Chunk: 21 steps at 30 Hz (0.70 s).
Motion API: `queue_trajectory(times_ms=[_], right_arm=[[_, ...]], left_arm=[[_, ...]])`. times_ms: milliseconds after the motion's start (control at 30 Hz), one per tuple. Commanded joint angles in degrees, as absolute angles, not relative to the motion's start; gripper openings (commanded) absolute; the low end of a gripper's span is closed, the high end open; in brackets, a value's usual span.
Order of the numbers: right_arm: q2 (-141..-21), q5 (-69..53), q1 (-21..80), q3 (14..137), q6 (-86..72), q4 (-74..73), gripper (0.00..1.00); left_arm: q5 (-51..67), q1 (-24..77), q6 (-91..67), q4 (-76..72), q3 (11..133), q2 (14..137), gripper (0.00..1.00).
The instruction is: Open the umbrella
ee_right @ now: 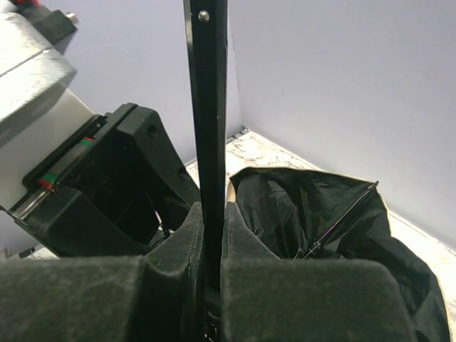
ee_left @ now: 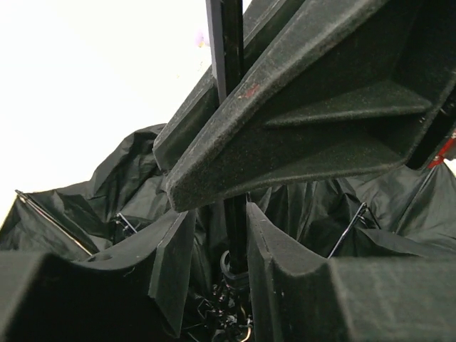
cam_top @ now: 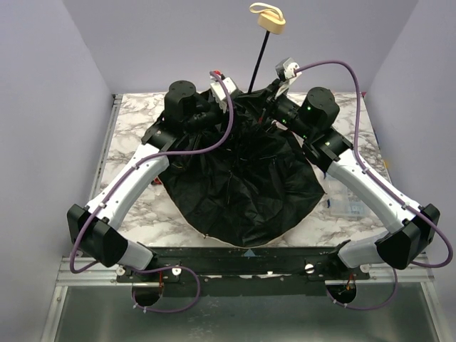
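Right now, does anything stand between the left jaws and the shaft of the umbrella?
Nothing visible does. The left gripper has its jaws on either side of the umbrella's shaft, with no object between. The nearest thing is the right gripper, shut on the same shaft just past the left one, toward the handle.

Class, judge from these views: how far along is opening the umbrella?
Done: the umbrella canopy lies spread on the table, lining up, but slack and creased. In hand: the right gripper clamps the shaft; the left gripper straddles it, a gap showing. Left: push the canopy taut.
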State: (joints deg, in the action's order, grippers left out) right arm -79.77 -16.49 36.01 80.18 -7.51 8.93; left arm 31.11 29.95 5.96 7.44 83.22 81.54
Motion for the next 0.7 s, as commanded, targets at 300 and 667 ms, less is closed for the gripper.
queue_trajectory(times_ms=[300,667], right_arm=[[-78.34,-15.36,36.47,87.94,-4.09,13.36,0.00],[-80.57,-14.99,36.47,96.26,-3.75,13.45,0.00]], left_arm=[[26.30,28.09,5.74,13.60,80.68,85.63,0.31],[25.86,24.97,7.85,16.93,79.14,88.97,0.40]])
